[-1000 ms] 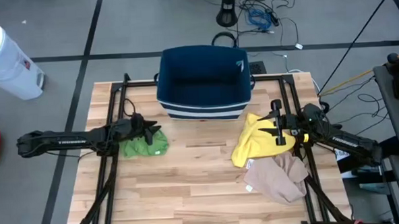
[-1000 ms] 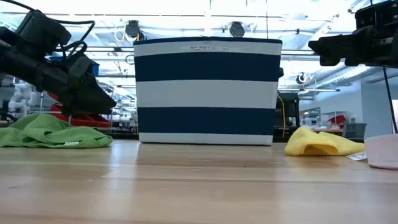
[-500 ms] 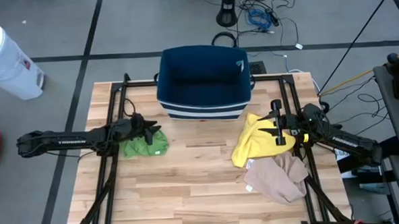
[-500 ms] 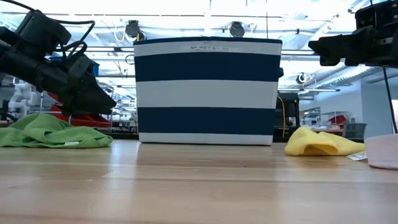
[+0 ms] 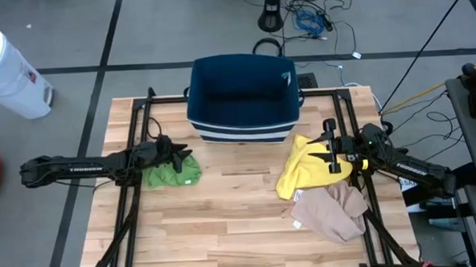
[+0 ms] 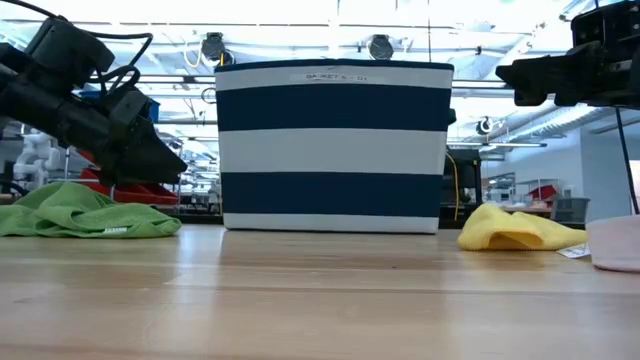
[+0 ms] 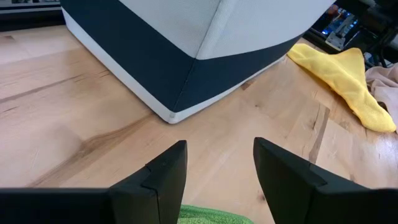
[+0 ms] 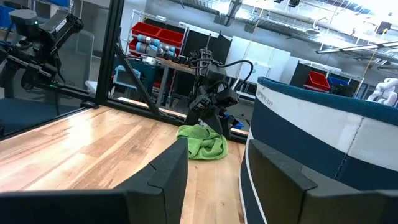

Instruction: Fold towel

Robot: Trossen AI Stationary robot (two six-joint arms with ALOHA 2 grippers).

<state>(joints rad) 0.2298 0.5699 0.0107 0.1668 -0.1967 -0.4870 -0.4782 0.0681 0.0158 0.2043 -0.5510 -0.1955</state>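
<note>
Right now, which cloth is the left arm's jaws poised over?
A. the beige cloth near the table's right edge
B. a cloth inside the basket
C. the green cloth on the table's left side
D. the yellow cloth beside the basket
C: the high view shows the left gripper at the green cloth, jaws open and holding nothing; the yellow cloth and beige cloth lie by the right arm.

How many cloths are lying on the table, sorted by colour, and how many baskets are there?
Green cloth: 1
Yellow cloth: 1
Beige cloth: 1
Navy and white striped basket: 1
Total: 4 things, 3 cloths and 1 basket
</note>
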